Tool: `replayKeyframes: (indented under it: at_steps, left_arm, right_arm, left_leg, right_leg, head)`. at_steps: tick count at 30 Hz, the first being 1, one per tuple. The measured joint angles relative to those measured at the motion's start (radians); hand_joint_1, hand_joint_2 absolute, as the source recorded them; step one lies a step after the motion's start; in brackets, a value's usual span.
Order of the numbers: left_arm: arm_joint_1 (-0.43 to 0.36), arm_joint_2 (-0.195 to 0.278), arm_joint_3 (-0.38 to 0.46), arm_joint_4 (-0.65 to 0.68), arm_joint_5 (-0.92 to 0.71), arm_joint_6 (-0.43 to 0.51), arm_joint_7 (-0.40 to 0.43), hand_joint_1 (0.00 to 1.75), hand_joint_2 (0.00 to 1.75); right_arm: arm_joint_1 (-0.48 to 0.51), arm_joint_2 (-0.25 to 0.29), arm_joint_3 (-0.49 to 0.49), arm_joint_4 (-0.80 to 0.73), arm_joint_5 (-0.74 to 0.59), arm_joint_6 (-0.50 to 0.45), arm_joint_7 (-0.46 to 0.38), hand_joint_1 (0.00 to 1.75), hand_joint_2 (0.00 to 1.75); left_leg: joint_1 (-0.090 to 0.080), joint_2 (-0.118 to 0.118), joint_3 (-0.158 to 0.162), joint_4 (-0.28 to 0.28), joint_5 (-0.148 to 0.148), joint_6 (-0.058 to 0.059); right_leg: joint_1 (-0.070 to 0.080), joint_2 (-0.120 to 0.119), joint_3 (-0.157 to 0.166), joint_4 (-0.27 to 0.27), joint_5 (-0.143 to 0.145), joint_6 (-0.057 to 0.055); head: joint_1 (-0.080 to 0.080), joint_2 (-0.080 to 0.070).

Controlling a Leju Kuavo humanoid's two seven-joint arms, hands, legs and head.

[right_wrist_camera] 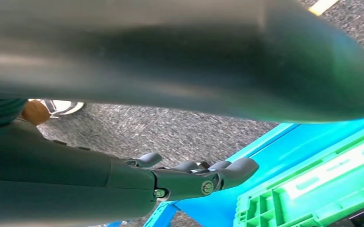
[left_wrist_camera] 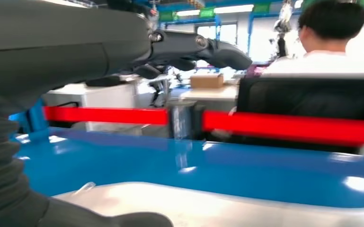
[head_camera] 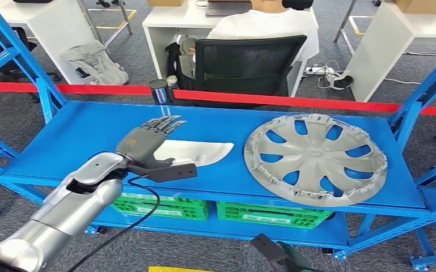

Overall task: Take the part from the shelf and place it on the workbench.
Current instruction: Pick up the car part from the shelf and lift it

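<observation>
Head view: left hand (head_camera: pixel 147 143) stretched flat over blue shelf (head_camera: pixel 79 139), fingers (head_camera: pixel 167 123) straight and apart, gripping nothing, partly covering pale curved part (head_camera: pixel 204 152) lying just left of silver hubcap (head_camera: pixel 316 157). Left wrist view: part (left_wrist_camera: pixel 208 205) pale and glossy beneath the hand, red tape (left_wrist_camera: pixel 284 126) beyond. Right wrist view: right hand (right_wrist_camera: pixel 189 182) hanging low near green crate (right_wrist_camera: pixel 312 189), fingers nearly straight, apparently empty. Likely thin, stiff, light, slippery; best pinched along near edge.
</observation>
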Motion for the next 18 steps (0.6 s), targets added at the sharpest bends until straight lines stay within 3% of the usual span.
replayKeyframes:
  at_steps: [9, 18]
  left_arm:
    - [-0.025, 0.001, -0.031, 0.139, 0.004, -0.013, -0.03, 0.0, 1.75]
    - [-0.025, 0.016, -0.034, 0.176, 0.026, -0.02, -0.042, 0.0, 1.75]
  right_arm:
    - [-0.005, 0.0, 0.001, 0.0, 0.008, 0.005, 0.008, 0.0, 0.0]
    - [-0.005, 0.0, 0.001, 0.0, 0.011, 0.012, 0.016, 0.0, 0.0]
  left_leg:
    - [0.0, 0.0, 0.0, 0.0, 0.0, 0.0]
    - [0.0, 0.0, 0.0, 0.0, 0.0, 0.0]
  right_leg:
    - [0.0, 0.0, 0.0, 0.0, 0.0, 0.0]
    - [0.0, 0.0, 0.0, 0.0, 0.0, 0.0]
  head:
    - [0.0, 0.0]
    - [0.0, 0.0]
